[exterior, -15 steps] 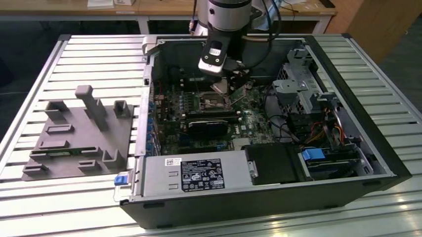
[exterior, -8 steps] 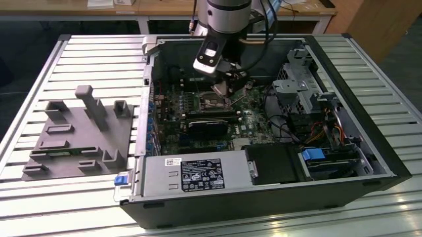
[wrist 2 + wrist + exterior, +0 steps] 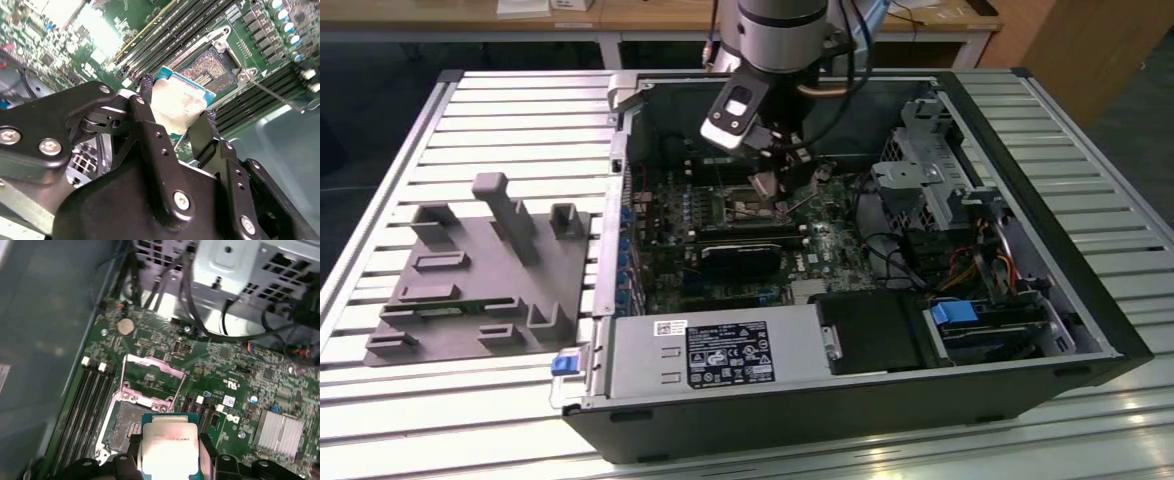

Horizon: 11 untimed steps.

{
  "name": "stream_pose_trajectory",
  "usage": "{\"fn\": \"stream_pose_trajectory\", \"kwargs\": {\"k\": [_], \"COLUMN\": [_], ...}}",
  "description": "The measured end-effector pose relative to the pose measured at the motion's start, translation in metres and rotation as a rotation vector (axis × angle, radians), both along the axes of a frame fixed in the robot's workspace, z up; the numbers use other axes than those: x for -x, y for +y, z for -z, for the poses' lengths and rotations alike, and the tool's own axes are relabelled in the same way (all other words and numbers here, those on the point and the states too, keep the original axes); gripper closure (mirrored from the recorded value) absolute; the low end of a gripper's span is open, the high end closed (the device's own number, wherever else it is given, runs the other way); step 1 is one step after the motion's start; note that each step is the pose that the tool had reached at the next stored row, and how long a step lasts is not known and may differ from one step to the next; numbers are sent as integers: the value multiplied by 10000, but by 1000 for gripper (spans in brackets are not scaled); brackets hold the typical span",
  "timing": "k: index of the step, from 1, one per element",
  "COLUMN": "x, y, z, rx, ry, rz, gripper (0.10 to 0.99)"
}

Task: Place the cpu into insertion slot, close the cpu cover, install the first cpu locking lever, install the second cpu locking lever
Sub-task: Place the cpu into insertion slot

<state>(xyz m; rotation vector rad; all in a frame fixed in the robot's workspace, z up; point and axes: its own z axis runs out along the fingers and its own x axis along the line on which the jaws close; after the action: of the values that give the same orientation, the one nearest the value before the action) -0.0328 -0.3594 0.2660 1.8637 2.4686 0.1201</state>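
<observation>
**The cpu is clamped in the gripper above the edge of the open insertion slot, not yet seated.**

In the second wrist view your gripper (image 3: 176,106) has its two black fingers (image 3: 146,86) pressed against opposite edges of the cpu (image 3: 182,95). The chip overlaps one side of the insertion slot (image 3: 212,65). The cpu cover (image 3: 152,371) stands raised beyond the socket, inside the computer case (image 3: 1067,330). Watch for bent socket contacts if the chip comes down tilted or off-square, since you hold it only by its edges and it could slip. The raised cover is also close enough to be caught. The chip hides part of the socket, and its near edge is cut off in the first wrist view. You cannot judge its height above the socket, its corner marking or the locking levers.
</observation>
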Motion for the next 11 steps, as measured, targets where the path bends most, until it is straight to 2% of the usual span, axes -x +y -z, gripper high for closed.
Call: {"fn": "stream_pose_trajectory", "kwargs": {"k": [6, 11], "x": [3, 53], "y": [1, 19], "z": [39, 74], "rx": [0, 1], "ry": [0, 0], "rz": [1027, 1318], "gripper": [549, 549]}}
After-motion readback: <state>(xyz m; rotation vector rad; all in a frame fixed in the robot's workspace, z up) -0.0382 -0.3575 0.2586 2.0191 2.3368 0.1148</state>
